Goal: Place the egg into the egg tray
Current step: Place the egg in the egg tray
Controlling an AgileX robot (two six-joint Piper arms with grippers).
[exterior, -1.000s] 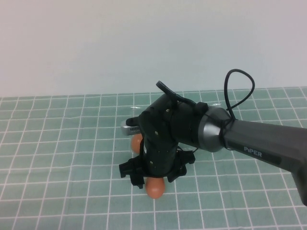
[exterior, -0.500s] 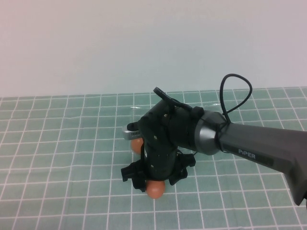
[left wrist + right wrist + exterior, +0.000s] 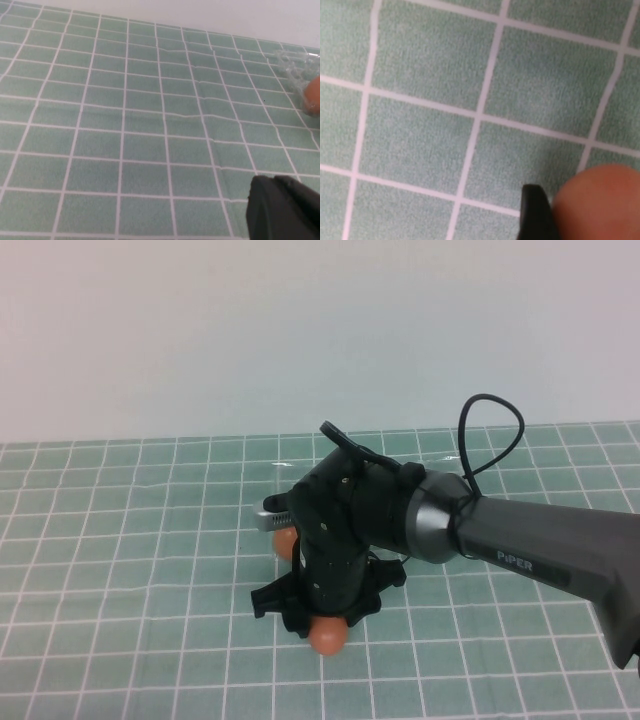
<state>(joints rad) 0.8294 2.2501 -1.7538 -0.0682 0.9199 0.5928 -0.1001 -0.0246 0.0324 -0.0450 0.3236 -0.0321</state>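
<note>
In the high view my right gripper (image 3: 325, 623) points down at the middle of the mat, with its fingers closed round an orange-brown egg (image 3: 328, 640) that sits low on the mat. In the right wrist view one black finger (image 3: 535, 216) lies against that egg (image 3: 602, 202). The clear egg tray (image 3: 268, 520) is mostly hidden behind the right arm. A second egg (image 3: 286, 542) shows by it. In the left wrist view the tray (image 3: 296, 64) lies far off and holds an egg (image 3: 313, 94). My left gripper (image 3: 282, 210) shows only as a dark shape, away from the tray.
A green mat with a white grid (image 3: 120, 570) covers the table up to a plain white wall (image 3: 300, 330). The right arm's grey link (image 3: 540, 545) stretches in from the right over the mat.
The right gripper's fingers have drawn in round the egg and the wrist has sunk slightly. The egg has shifted a little to the right. The left arm has not moved.
</note>
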